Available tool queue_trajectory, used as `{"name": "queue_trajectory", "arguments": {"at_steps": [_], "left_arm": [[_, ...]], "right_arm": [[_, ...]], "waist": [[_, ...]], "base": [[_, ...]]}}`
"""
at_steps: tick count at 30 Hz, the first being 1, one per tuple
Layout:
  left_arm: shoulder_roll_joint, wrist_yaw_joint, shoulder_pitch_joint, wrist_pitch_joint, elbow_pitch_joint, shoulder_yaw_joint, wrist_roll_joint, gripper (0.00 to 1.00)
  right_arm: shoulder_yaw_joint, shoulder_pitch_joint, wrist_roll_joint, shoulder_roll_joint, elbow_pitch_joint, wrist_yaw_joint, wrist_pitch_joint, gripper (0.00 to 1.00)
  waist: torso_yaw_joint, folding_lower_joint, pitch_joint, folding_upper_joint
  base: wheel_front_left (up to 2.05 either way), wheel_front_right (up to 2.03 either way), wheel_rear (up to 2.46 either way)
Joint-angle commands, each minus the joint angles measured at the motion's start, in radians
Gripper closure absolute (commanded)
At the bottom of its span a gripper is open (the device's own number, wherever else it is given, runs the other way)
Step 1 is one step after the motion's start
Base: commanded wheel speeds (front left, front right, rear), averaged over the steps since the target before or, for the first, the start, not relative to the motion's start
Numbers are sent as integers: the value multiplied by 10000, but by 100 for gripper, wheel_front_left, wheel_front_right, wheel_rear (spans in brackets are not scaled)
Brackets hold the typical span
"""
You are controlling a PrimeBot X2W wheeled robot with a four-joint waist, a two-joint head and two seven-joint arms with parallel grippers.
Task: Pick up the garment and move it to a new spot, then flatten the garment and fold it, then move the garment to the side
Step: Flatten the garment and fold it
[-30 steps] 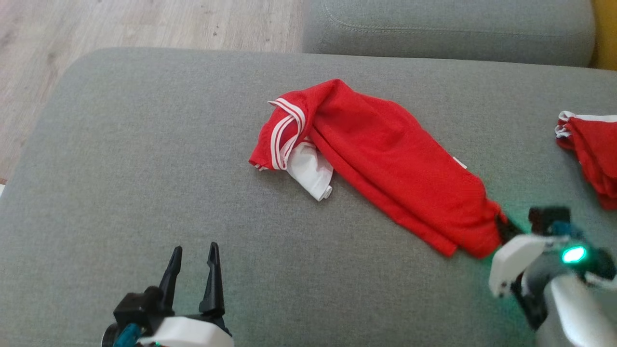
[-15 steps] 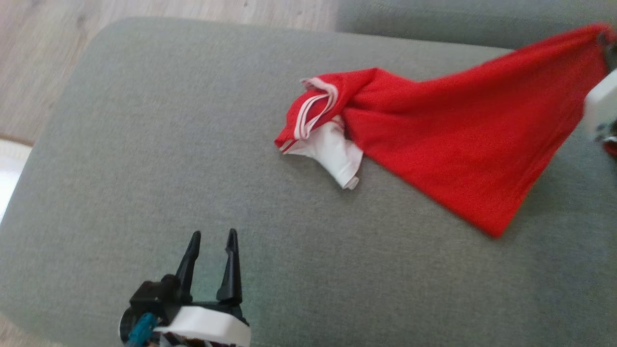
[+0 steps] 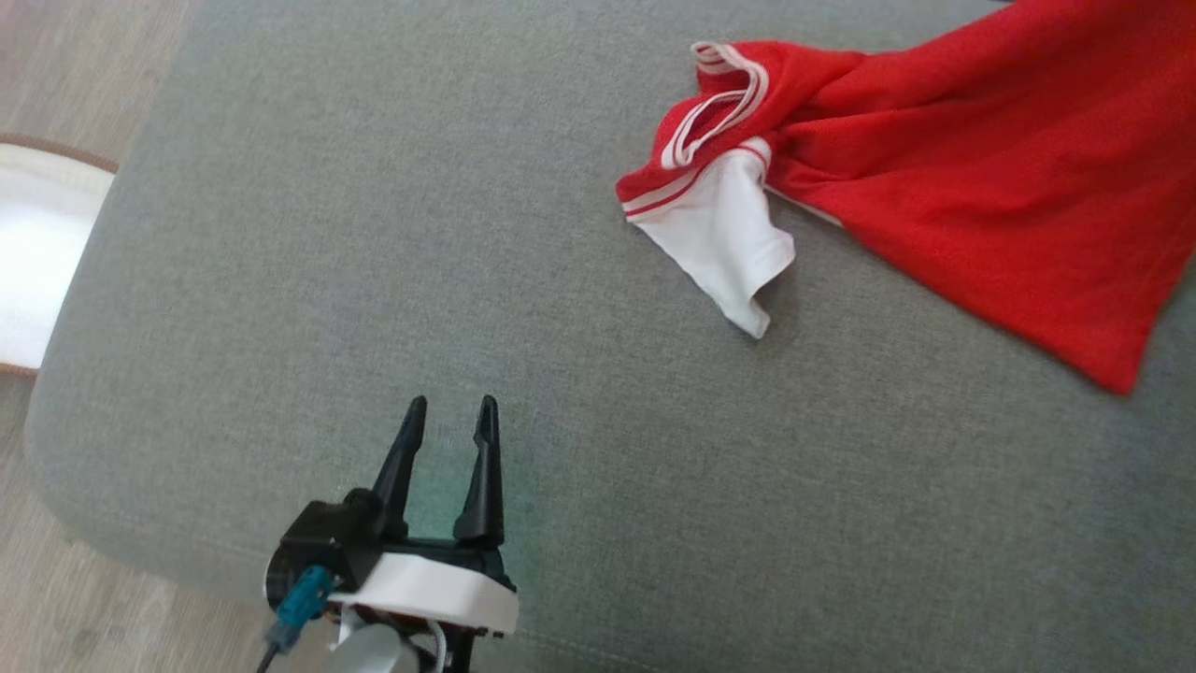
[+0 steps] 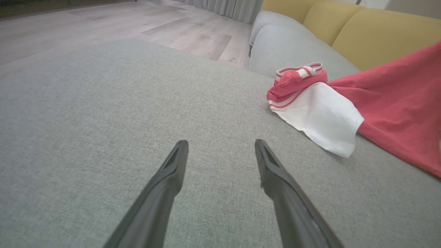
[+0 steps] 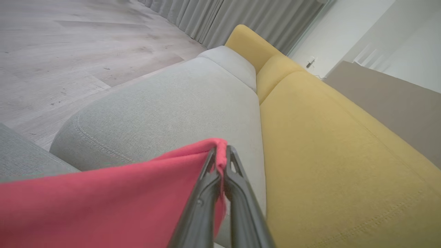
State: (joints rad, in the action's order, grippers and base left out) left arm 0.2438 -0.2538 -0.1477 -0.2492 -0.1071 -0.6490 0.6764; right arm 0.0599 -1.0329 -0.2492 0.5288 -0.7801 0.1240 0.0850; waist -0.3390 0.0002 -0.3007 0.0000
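In the right gripper [image 5: 222, 151], clamped shut, we note the garment [image 5: 103, 203] pinched by its edge; cloth judged light, limp; left gripper [image 3: 450, 404] wide, empty, white flap [image 3: 729, 248] ahead-right suits it

A broad grey cushion [image 3: 374, 280] with rounded corners served as the support, its woven cover smooth. 1 red garment [image 3: 981, 178] lay on its far right part. The garment's bunched end, edged with a striped band [image 3: 759, 86] of white and red, rested on the fabric. 1 white panel [image 3: 733, 248] spread out just beside it, touching the cover, its loose corner slightly curled. From there the red cloth slanted up off the surface toward the right. Wooden floor [image 3: 84, 84] showed past the cushion's left edge, and a 2nd grey cushion [image 4: 286, 44] sat just beyond its far edge.
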Motion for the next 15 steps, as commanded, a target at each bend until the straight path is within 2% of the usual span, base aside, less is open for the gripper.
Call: {"name": "queue_trajectory", "arguments": {"at_steps": [1,8,15], "left_arm": [[77,48,-352,-116,200,278,-110,0],[43,113,-446,-120,130,368,-208,0],[108,111,-437,-122,73,486,-227,0]], "right_arm": [[-148,-201,-218,-103,219,67,-282,0],[-757,-152,-1177,-807,-256,67,-1291,0],[-690,93,-911,-1663,-667,67,-2275,0]], "waist": [[-27,-2,-81,0],[329,-2,-163,0],[946,-2,216,0]], "base": [[0,0,0],[0,0,0],[0,0,0]]}}
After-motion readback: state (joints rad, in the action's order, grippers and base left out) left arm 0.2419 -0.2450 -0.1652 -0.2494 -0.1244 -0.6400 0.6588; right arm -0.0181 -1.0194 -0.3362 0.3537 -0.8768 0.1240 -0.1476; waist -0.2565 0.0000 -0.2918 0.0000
